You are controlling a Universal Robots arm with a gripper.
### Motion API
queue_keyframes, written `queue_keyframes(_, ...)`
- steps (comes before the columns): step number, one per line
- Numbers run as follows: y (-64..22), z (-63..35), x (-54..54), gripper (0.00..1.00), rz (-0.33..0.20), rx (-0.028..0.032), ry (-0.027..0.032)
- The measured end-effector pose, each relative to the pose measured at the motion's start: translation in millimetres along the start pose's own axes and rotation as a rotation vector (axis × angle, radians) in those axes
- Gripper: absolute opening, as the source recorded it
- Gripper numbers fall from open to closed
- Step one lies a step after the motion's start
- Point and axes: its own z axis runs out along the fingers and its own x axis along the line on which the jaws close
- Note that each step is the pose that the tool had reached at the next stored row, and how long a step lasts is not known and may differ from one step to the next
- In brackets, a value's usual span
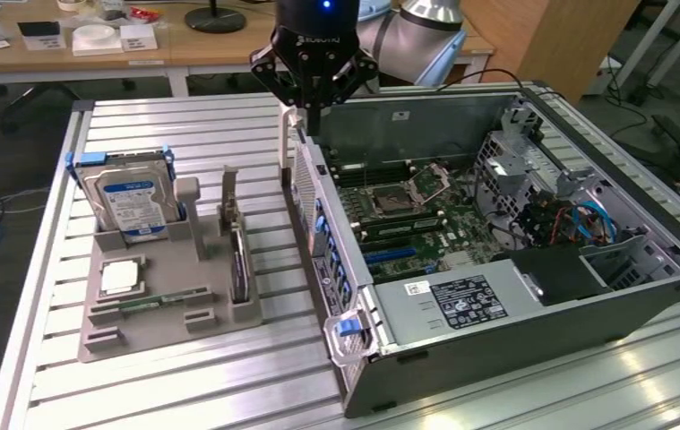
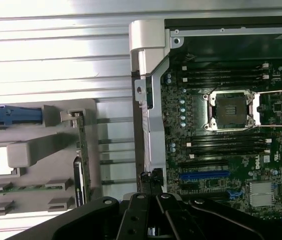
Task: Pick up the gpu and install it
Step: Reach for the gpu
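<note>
Closest to the wrist camera is the black metal gripper point(image 2: 150, 176). Its two fingers are pressed together and nothing is between them. It hangs over the rear wall of the computer, well apart from the card.

The gpu point(image 1: 239, 267), a flat card seen edge-on as a thin dark slab with a green board edge, stands on its long edge in a slot of the grey plastic holder tray point(image 1: 149, 333). I think it is kept upright like this so that its upper edge is free for a pinch from above. On the exterior view's clock face, its long axis runs from 12 to 6 o'clock, about parallel to the rear wall of the case. Its broad faces look toward 3 and 9 o'clock. I cannot tell which end carries the bracket.

At 10 o'clock from the card, in the same tray, stands the silver hard drive with a white label and a blue frame point(image 1: 131, 202). At 8 o'clock lies the narrow green memory stick point(image 1: 154, 301).

At 3 o'clock lies the dark metal computer case point(image 1: 495, 351), on its side with the open side up. Probably this lets the blue expansion slot point(image 1: 393, 254) on its green board face upward. The gripper is at 1 o'clock. Everything rests on the slatted aluminium table point(image 1: 196, 394).
</note>
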Motion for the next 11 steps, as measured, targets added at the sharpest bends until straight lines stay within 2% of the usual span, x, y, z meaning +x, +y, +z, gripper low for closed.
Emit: queue_keyframes(11,-0.5,-0.1,6.2,0.11,0.000,0.0000,0.0000)
